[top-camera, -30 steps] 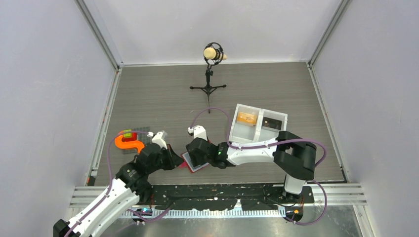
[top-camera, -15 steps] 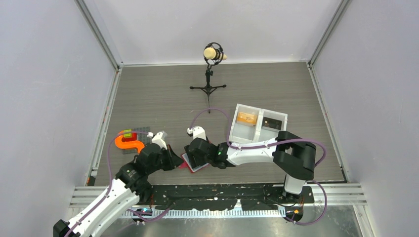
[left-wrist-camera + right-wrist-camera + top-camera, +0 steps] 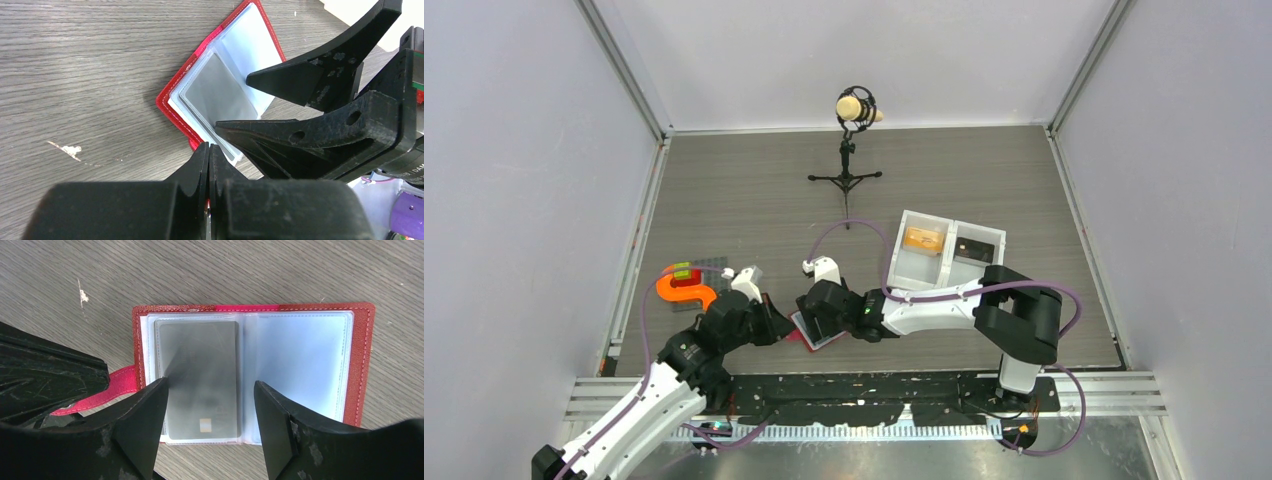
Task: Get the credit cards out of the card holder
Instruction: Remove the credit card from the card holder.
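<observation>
The red card holder lies open on the table, its pale pockets facing up; it also shows in the left wrist view and the right wrist view. A dark grey credit card sits in its left pocket, also seen from the left wrist. The right pocket looks empty. No pink-red card shows. My left gripper is shut on the holder's red strap. My right gripper is open just above the holder, one finger on each side of the grey card.
A white two-compartment tray stands to the right, holding an orange block and a dark item. An orange curved object lies at the left. A microphone stand stands at the back.
My right gripper has shifted very slightly to the left over the holder. The left gripper and the holder have not visibly moved.
</observation>
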Robot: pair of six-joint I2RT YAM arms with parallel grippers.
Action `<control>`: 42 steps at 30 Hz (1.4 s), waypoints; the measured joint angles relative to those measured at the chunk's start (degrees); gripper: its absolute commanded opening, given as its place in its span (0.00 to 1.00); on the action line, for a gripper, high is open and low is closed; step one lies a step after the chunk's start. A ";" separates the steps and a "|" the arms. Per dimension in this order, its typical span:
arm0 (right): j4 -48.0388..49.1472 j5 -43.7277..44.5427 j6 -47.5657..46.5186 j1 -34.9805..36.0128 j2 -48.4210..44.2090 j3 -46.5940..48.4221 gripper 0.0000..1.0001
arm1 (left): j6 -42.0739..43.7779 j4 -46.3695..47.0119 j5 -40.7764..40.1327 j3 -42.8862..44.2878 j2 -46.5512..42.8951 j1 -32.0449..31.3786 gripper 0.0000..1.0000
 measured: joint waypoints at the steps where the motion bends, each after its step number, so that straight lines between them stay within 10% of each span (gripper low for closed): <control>1: 0.02 -0.04 0.00 0.00 0.00 0.00 0.71 | 0.00 0.02 0.00 0.00 0.00 0.00 0.00; 42: 0.50 0.33 -0.87 0.35 0.85 0.17 0.72 | 0.04 -1.27 -0.22 0.02 -0.66 0.00 0.00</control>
